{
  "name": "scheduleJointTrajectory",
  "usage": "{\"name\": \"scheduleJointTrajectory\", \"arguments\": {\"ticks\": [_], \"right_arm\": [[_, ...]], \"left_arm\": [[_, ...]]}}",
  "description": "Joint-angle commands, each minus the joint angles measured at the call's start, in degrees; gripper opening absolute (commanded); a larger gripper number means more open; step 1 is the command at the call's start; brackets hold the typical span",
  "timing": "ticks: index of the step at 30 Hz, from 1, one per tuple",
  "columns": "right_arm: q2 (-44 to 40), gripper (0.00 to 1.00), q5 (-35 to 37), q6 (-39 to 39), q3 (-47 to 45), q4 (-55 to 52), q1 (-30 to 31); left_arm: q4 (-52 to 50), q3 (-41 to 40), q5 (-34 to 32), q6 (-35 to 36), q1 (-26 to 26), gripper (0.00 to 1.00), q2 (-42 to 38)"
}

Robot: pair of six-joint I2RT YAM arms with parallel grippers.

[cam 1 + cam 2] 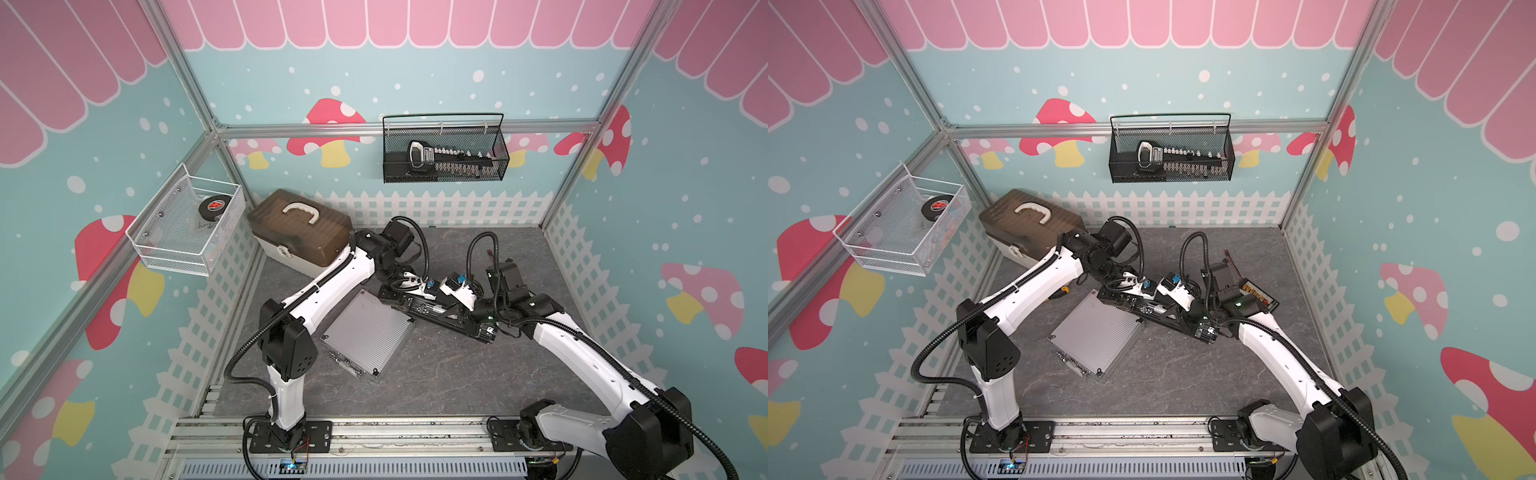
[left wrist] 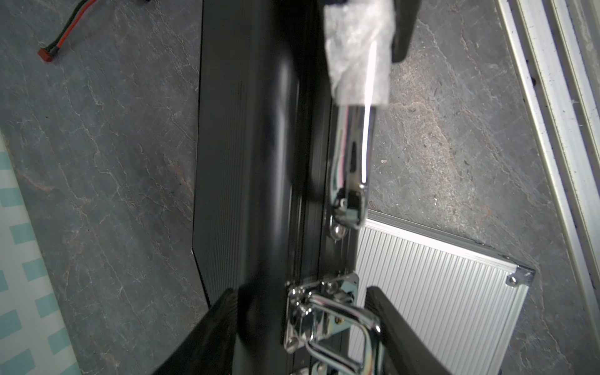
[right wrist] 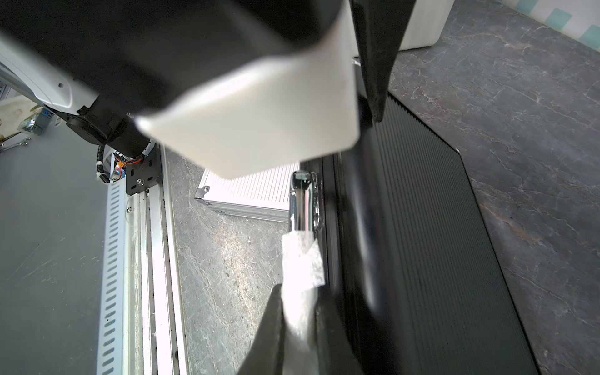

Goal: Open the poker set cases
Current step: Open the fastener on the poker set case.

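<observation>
Right gripper (image 3: 300, 292) is clenched on the taped handle (image 3: 303, 201) of the black case (image 1: 453, 322). Left gripper (image 2: 300, 292) sits astride its latch (image 2: 328, 311), jaws apart; grip unclear. The case seems to stand on edge at centre in both top views, just beside the flat silver case (image 1: 365, 332) at lower left. Losing the handle would likely topple it. Left arm (image 1: 332, 282) and right arm (image 1: 582, 353) reach in from the bottom edge, elbows bent, wrists meeting over it.

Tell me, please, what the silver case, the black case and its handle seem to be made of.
The silver case: probably aluminium, bare ribbed panel with satin sheen and riveted corner caps. The black case: ribbed panel in matte black; coated metal or plastic, I cannot tell. The handle: polished chromed metal, mirror-like highlights, with a white fibrous wrap.
</observation>
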Motion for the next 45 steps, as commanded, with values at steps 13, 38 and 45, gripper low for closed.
{"name": "scheduleJointTrajectory", "arguments": {"ticks": [13, 38, 45], "right_arm": [[-1.74, 0.00, 1.66, -1.63, -0.50, 1.10, 0.53], [-2.42, 0.00, 2.32, -1.95, -0.88, 0.58, 1.05], [-2.31, 0.00, 3.07, -1.89, -0.91, 0.86, 1.12]], "left_arm": [[-7.39, 3.86, 2.74, -1.08, 0.03, 0.59, 4.59], [-14.01, 12.35, 6.06, -2.74, 1.29, 0.46, 9.99], [-13.97, 12.30, 8.90, -1.23, 1.61, 0.49, 9.42]]}}
